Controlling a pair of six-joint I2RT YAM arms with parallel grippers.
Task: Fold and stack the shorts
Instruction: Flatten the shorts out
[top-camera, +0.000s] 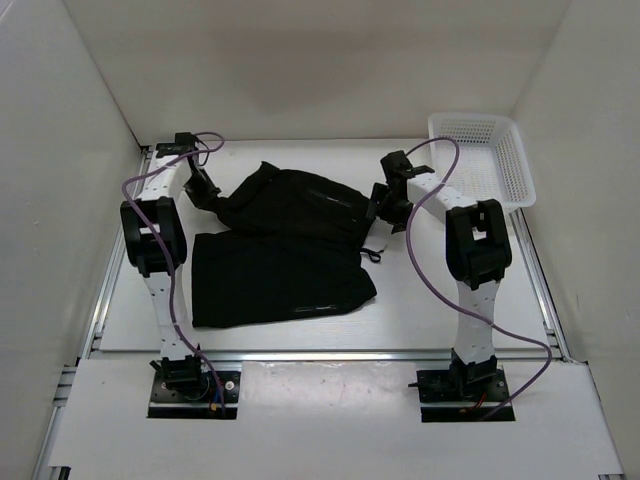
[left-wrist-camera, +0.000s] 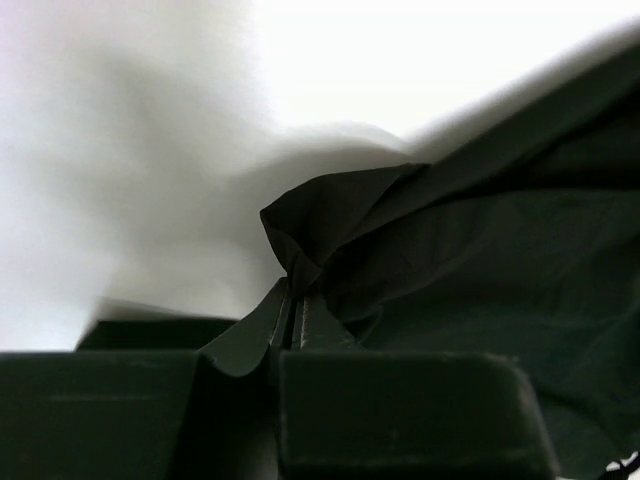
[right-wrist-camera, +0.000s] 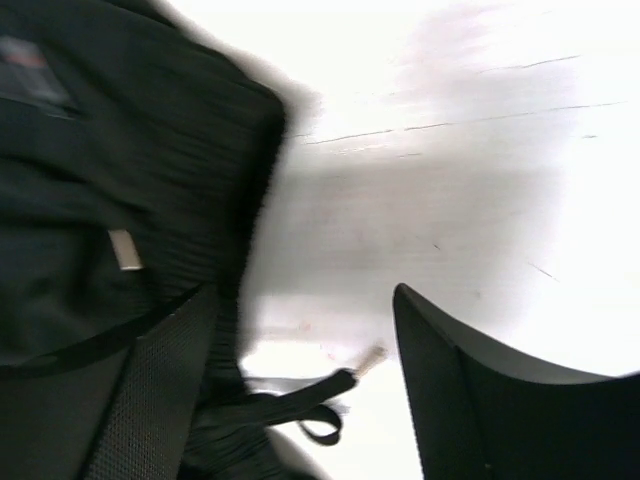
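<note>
The black shorts (top-camera: 280, 250) lie across the middle of the table. The near leg is flat; the far leg is bunched and raised at the back left. My left gripper (top-camera: 208, 192) is shut on a corner of that far leg, and the left wrist view shows the cloth (left-wrist-camera: 480, 260) pinched at the closed fingertips (left-wrist-camera: 295, 300). My right gripper (top-camera: 380, 208) is open at the waistband end. In the right wrist view (right-wrist-camera: 300, 340), the shorts (right-wrist-camera: 120, 150) lie by its left finger (right-wrist-camera: 150, 400), with a pale label (right-wrist-camera: 125, 250) and a drawstring (right-wrist-camera: 300, 400) between the fingers.
A white plastic basket (top-camera: 485, 155) stands at the back right corner. White walls enclose the table on three sides. Purple cables hang along both arms.
</note>
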